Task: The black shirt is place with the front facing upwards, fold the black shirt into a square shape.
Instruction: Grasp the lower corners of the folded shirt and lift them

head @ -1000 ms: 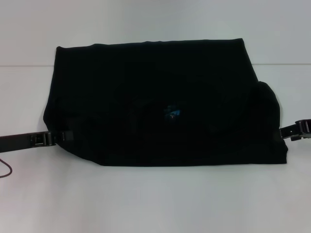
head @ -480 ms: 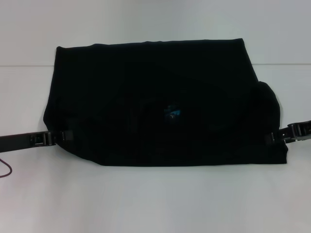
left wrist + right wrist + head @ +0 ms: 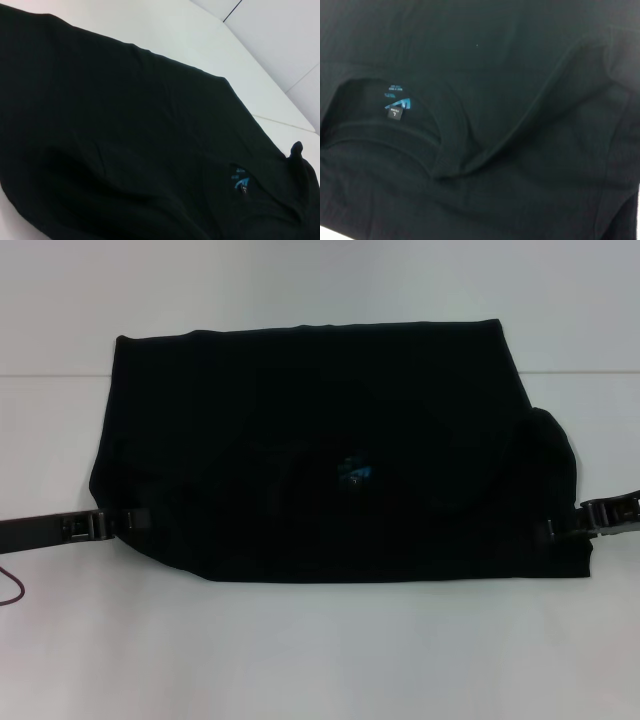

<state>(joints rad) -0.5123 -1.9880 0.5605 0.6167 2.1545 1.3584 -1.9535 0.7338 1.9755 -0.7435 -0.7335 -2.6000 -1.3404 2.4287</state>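
The black shirt [image 3: 300,430] lies spread flat across the middle of the white table, wider than it is deep, with its small blue neck tag [image 3: 353,472] near the centre. One sleeve bulges out at its right side. My left gripper [image 3: 130,521] hovers just above the shirt's near-left edge. My right gripper [image 3: 560,530] sits at the near-right edge, over the cloth's border. The left wrist view shows the shirt [image 3: 125,140] and the tag [image 3: 239,181]. In the right wrist view the shirt fills the picture, with the collar and tag [image 3: 397,102] at the left.
The white table [image 3: 320,650] runs bare in front of the shirt and behind it. A thin dark red cable [image 3: 12,588] loops on the table at the near left, below the left arm.
My right gripper has slid leftward from beside the shirt onto its near-right edge. The left gripper and the shirt have stayed put.
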